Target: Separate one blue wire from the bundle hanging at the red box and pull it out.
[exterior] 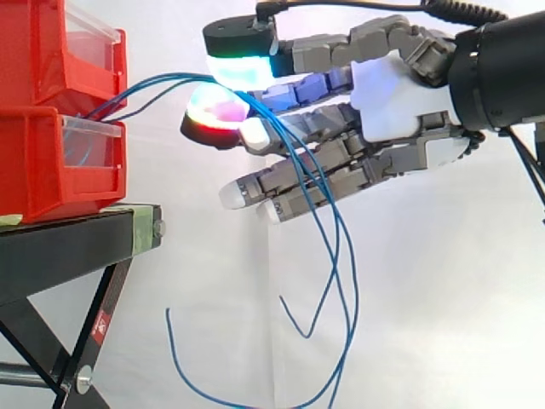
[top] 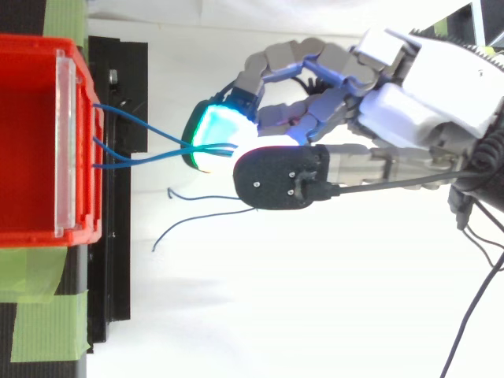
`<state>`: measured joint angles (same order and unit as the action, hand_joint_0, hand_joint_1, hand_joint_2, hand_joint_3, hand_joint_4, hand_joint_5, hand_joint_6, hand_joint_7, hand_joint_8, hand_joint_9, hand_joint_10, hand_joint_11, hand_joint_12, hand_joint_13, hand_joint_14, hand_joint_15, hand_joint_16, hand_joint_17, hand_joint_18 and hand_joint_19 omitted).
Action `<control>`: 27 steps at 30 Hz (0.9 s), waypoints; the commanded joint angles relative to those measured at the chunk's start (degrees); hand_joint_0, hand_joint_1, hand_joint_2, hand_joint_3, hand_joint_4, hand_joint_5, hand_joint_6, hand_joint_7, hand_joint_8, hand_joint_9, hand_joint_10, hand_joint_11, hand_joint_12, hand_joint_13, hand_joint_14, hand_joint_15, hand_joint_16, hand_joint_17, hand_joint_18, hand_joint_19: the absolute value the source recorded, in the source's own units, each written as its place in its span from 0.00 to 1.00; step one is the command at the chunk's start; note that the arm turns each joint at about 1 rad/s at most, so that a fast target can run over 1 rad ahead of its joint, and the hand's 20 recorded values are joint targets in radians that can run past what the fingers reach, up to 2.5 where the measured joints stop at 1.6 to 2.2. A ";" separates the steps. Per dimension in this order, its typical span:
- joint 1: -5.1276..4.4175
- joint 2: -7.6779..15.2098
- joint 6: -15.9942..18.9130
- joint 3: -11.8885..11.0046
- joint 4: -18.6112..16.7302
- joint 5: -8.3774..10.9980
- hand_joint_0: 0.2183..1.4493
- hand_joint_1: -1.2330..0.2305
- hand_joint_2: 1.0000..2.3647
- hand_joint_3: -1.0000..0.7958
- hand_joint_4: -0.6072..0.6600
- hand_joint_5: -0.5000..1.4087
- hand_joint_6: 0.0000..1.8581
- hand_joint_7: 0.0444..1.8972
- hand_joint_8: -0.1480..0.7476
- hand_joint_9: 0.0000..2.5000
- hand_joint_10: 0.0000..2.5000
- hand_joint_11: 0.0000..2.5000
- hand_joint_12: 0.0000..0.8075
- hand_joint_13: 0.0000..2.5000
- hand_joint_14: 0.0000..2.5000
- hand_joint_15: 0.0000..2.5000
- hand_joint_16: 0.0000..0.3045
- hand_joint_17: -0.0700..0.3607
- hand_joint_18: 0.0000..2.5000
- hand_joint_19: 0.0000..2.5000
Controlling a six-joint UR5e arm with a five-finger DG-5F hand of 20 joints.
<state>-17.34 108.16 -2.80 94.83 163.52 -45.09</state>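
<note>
From 3 o'clock in the side view, I see the robot hand come in with two glowing fingertips pinched together on the blue wires. One pad sits above in cyan-green, the other below in red-green. The remaining fingers lie straight underneath, holding nothing. I can't tell how many strands sit in the pinch. From the pads the wires run toward 9 o'clock into the lower red box, while their loose ends trail toward 6 o'clock, hanging free before the white curtain. A second red box is stacked on top. Both sit on the black table, at about 8 o'clock of the hand.
</note>
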 commanded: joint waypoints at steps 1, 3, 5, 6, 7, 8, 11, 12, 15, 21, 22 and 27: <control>0.02 -0.67 -2.74 0.01 0.57 0.09 0.36 0.34 0.01 0.46 0.38 0.16 0.50 0.46 0.64 0.48 0.01 0.26 0.52 0.26 0.00 0.11 0.16 0.42 0.22 0.06; 0.02 -0.67 -3.44 0.01 0.57 0.09 0.36 0.33 0.02 0.46 0.37 0.16 0.51 0.46 0.63 0.48 0.01 0.26 0.52 0.26 0.00 0.12 0.16 0.42 0.23 0.06; 0.02 -0.67 -3.79 0.01 0.39 0.18 0.36 0.33 0.02 0.46 0.37 0.16 0.51 0.46 0.63 0.47 0.01 0.26 0.52 0.26 0.00 0.12 0.16 0.42 0.23 0.07; -0.07 -0.67 -3.88 0.01 0.39 0.18 0.36 0.33 0.02 0.46 0.37 0.16 0.51 0.46 0.63 0.48 0.01 0.26 0.52 0.27 0.00 0.11 0.16 0.42 0.23 0.06; -0.15 -0.67 -3.97 0.01 0.48 0.18 0.36 0.33 0.02 0.46 0.37 0.16 0.51 0.45 0.63 0.48 0.01 0.26 0.52 0.27 0.00 0.11 0.16 0.42 0.23 0.06; -0.15 -0.67 -3.97 0.01 0.39 0.18 0.36 0.33 0.02 0.46 0.37 0.16 0.51 0.45 0.64 0.49 0.01 0.27 0.52 0.27 0.00 0.12 0.16 0.42 0.23 0.06; -0.24 -0.67 -4.06 0.01 0.39 0.18 0.36 0.33 0.02 0.46 0.38 0.16 0.51 0.45 0.63 0.50 0.01 0.30 0.52 0.28 0.00 0.13 0.16 0.42 0.23 0.06; -0.24 -0.67 -4.06 -0.08 0.48 0.26 0.36 0.33 0.02 0.46 0.38 0.16 0.51 0.45 0.63 0.50 0.01 0.30 0.53 0.29 0.00 0.14 0.15 0.41 0.23 0.06; -0.24 -0.67 -4.06 0.01 0.39 0.26 0.36 0.33 0.02 0.46 0.38 0.16 0.51 0.45 0.61 0.52 0.01 0.38 0.55 0.34 0.01 0.21 0.14 0.38 0.25 0.10; -0.24 -0.67 -4.06 0.01 0.48 0.26 0.36 0.34 0.02 0.45 0.39 0.16 0.51 0.45 0.59 0.51 0.01 0.41 0.58 0.41 0.01 0.38 0.15 0.40 0.30 0.17; -0.24 -0.67 -4.06 0.01 0.57 0.26 0.37 0.34 0.02 0.45 0.39 0.16 0.51 0.44 0.59 0.51 0.01 0.41 0.57 0.41 0.01 0.39 0.15 0.40 0.31 0.17; -0.24 -0.67 -4.06 0.01 0.57 0.26 0.37 0.34 0.02 0.45 0.39 0.16 0.51 0.44 0.59 0.50 0.01 0.42 0.55 0.45 0.01 0.52 0.16 0.42 0.34 0.23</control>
<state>-17.58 107.50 -6.85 94.83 164.07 -44.82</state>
